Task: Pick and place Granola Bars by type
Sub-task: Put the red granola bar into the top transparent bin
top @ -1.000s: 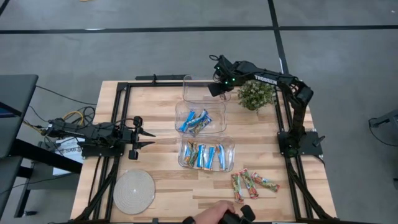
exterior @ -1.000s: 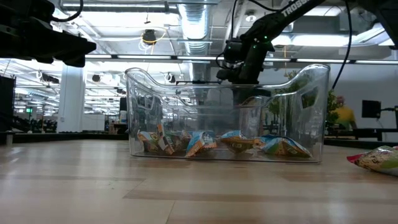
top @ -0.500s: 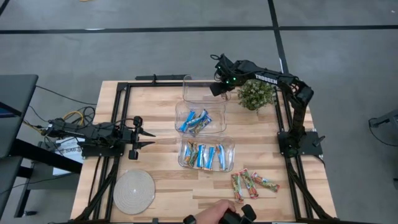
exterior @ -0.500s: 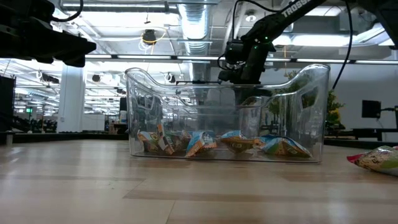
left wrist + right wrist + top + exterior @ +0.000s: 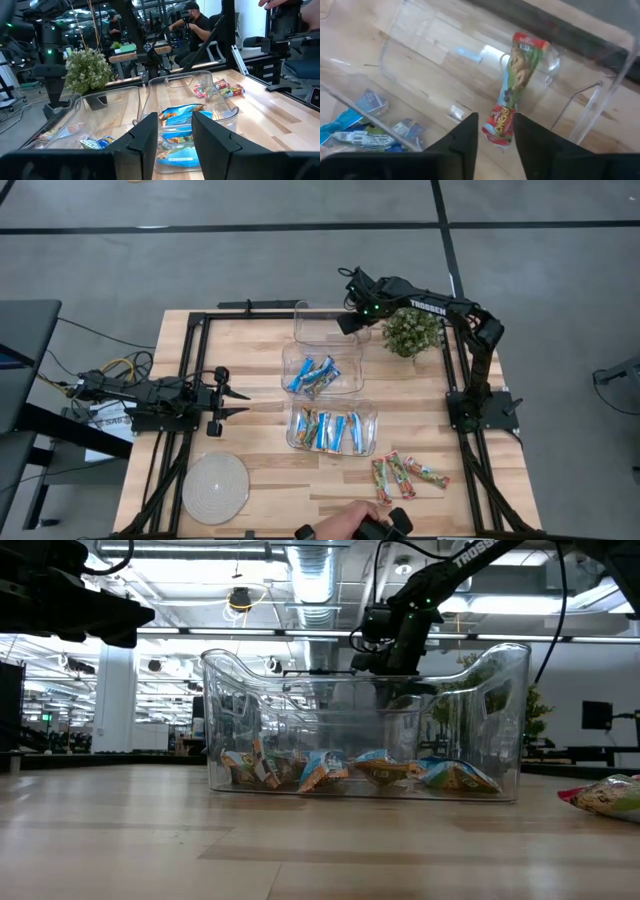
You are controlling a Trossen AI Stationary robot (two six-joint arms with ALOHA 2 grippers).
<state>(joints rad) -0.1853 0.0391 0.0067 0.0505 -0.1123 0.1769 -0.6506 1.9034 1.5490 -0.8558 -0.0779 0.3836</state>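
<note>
Take the three clear bins in a row as your landmark: far bin, middle bin, near bin.

- Right gripper: your right arm reaches out long over the far bin, wrist tipped down; fingers parted, holding nothing, above a red-green bar lying on that bin's floor.
- Left gripper: arm stretched flat, well apart to the middle bin's left; fingers parted, holding nothing.
- Blue bars: in the middle bin.
- Tan-brown bars: in the near bin.
- Loose red-green bars: on the table, just beyond the near bin's right corner.
- Potted plant: right of the far bin.
</note>
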